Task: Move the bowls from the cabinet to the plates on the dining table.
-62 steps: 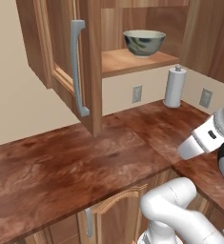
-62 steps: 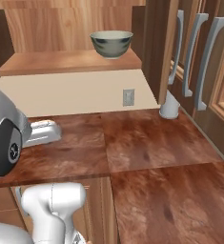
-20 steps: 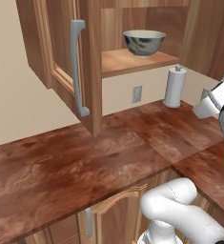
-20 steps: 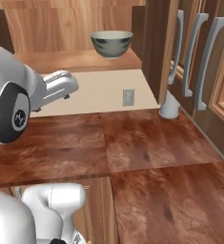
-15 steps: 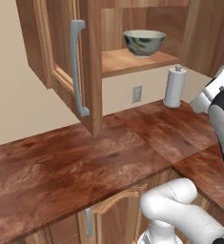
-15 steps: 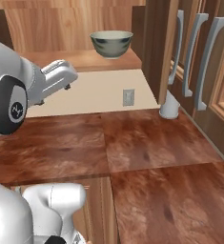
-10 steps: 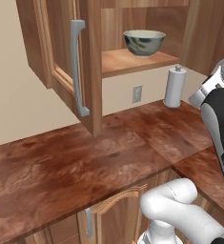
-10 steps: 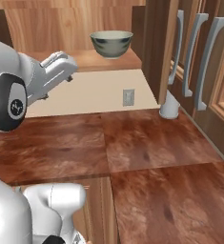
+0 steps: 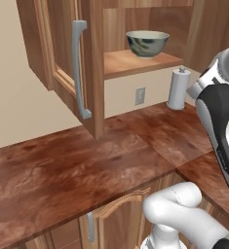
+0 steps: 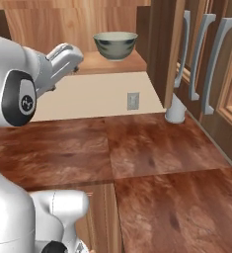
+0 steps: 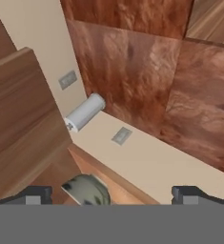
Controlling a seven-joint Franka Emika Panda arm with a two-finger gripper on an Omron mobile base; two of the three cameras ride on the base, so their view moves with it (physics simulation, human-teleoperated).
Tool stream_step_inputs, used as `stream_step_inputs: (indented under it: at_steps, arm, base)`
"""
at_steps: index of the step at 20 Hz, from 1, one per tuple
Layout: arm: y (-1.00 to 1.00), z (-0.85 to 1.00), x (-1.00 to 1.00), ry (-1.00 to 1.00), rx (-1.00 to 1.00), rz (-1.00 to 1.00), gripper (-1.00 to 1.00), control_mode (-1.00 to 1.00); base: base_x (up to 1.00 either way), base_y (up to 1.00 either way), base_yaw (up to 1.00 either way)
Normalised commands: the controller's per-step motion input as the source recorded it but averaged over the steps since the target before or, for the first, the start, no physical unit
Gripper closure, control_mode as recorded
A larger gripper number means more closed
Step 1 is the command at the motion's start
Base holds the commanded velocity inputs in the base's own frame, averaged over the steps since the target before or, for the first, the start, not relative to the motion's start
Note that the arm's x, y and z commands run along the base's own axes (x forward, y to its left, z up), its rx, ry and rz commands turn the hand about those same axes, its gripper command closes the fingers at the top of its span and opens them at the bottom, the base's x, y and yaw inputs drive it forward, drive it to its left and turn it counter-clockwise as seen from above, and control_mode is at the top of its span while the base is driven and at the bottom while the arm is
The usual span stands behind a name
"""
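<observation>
A grey-green bowl (image 9: 146, 43) with dark markings and a cream inside stands upright on the bottom shelf of the wall cabinet (image 9: 135, 62), whose door (image 9: 62, 53) is swung open to the left. In the right base view the bowl (image 10: 115, 45) is right of my raised wrist (image 10: 63, 57), with a gap between them. The hand view looks down past the shelf edge. There my gripper (image 11: 112, 194) is open with nothing between its wide-apart fingertips, and the bowl (image 11: 87, 189) is low in view between them. The pale speckled bowl, the plates and the dining table are out of view.
A white paper towel roll (image 9: 178, 89) stands on the reddish-brown counter (image 9: 86, 165) below the shelf's right end, beside a wall outlet (image 9: 140, 96). Tall cupboards with grey bar handles (image 10: 206, 59) close off the right side.
My arm has risen from just above the counter up to shelf height, and the hand has moved closer to the bowl. The bowl and the cabinet door have not moved.
</observation>
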Motion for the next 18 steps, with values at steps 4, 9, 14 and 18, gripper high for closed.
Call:
stream_step_inputs:
  at_steps: [4,9,14,18]
  arm:
    - [0.00,0.29,0.22,0.00,0.00,0.00,-1.00,-1.00]
    - [0.00,0.13,0.13,0.03,0.00,0.00,-1.00,-1.00]
    - [0.00,0.01,0.00,0.01,-0.04,0.04,-1.00,-1.00]
    - [-0.01,0.06,0.00,0.00,-0.10,0.11,-1.00,-1.00]
  base:
    - [0.00,0.00,0.00]
    - [0.00,0.00,0.00]
    - [0.00,0.00,0.00]
    - [0.00,0.00,0.00]
